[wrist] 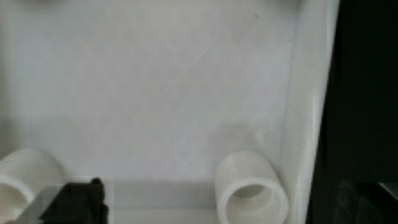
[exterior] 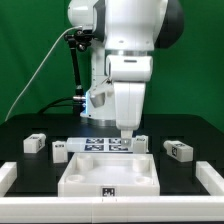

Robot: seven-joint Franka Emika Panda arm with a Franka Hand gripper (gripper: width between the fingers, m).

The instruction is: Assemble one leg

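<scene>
Several legs, small white blocks with tags, lie on the black table: two at the exterior view's left (exterior: pixel 37 143) (exterior: pixel 62 150) and two at its right (exterior: pixel 142 143) (exterior: pixel 180 150). The large white square panel (exterior: pixel 110 172) lies in front. My gripper (exterior: pixel 125 133) hangs low over the panel's far right corner, just beside the nearest right leg. In the wrist view the gripper (wrist: pixel 228 205) is open and empty. Its dark left finger (wrist: pixel 75 202) is over the panel surface (wrist: pixel 160 90). A round corner socket (wrist: pixel 251 188) lies between the fingers. No leg shows in the wrist view.
The marker board (exterior: pixel 100 145) lies behind the panel, between the legs. White frame bars run along the table's left (exterior: pixel 8 176) and right (exterior: pixel 212 176) edges. A second round socket (wrist: pixel 22 182) shows in the wrist view.
</scene>
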